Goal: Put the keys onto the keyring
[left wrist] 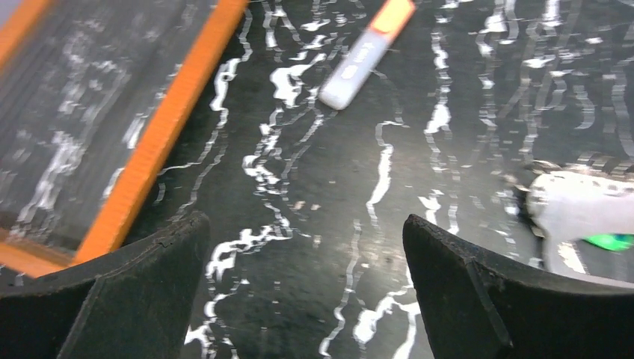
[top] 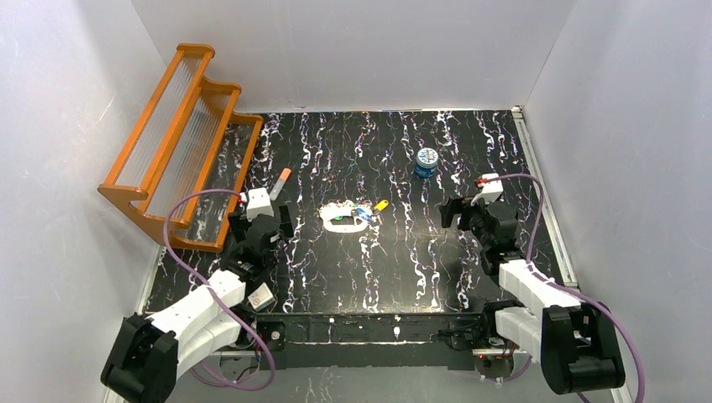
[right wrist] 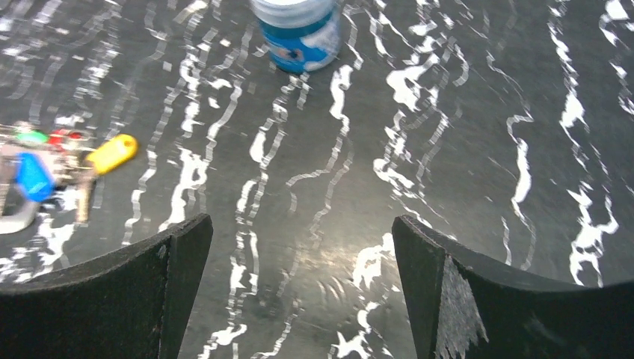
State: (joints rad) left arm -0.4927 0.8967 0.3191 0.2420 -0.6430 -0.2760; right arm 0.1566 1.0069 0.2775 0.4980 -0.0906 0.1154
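Observation:
The keyring (top: 346, 222), a pale cream oval loop, lies flat mid-table. The keys (top: 368, 209) lie bunched at its right end. A green head (top: 337, 218) shows inside the loop and a yellow head (top: 381, 204) points right. In the right wrist view the yellow key (right wrist: 112, 153), blue key (right wrist: 34, 177) and red key (right wrist: 63, 136) sit at the far left, above a bit of the keyring (right wrist: 15, 217). The left wrist view shows the keyring (left wrist: 583, 209) blurred at its right edge. My left gripper (top: 262, 222) (left wrist: 306, 247) is open and empty, left of the keyring. My right gripper (top: 464, 211) (right wrist: 303, 247) is open and empty, to its right.
An orange tiered rack (top: 180, 143) (left wrist: 164, 127) stands at the back left. An orange-tipped white tube (top: 280, 183) (left wrist: 366, 52) lies just ahead of the left gripper. A small round blue tin (top: 426, 162) (right wrist: 299, 30) stands behind the right gripper. White walls enclose the table.

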